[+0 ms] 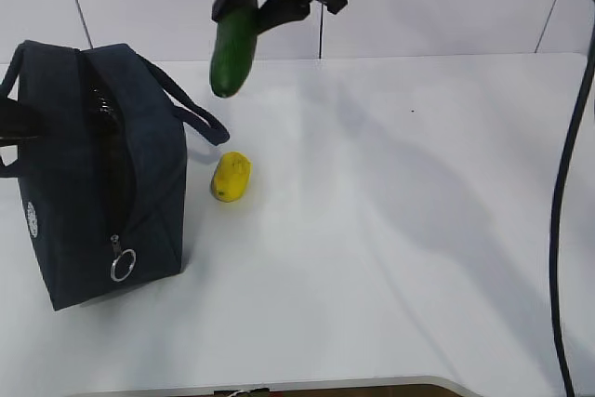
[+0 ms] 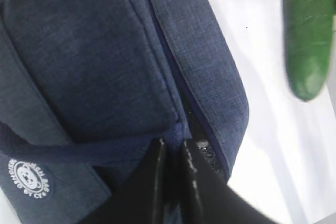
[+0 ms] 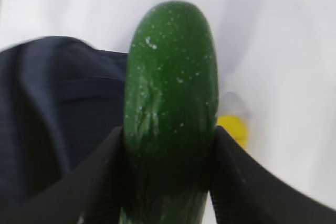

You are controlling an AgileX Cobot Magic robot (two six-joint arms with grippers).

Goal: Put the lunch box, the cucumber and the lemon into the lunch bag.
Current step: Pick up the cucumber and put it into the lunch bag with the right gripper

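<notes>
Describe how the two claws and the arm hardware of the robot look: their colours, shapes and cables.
Both claws are black. The right claw has two broad, flat fingers with ribbed inner faces. The left claw shows two narrow, glossy black fingers. A thick black cable hangs down the right side of the exterior view. No markings are visible.

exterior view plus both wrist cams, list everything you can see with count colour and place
lunch bag: one, dark navy, left part of the table, zipper open along the top, metal ring pull hanging at its front end
cucumber: one, dark green, held in the air to the right of the bag, above the table
lemon: one, yellow, on the table just right of the bag
table: one, white
cable: one, black, hanging at the right edge
left gripper: black, shut on the bag's edge
right gripper: black, shut on the cucumber
</notes>
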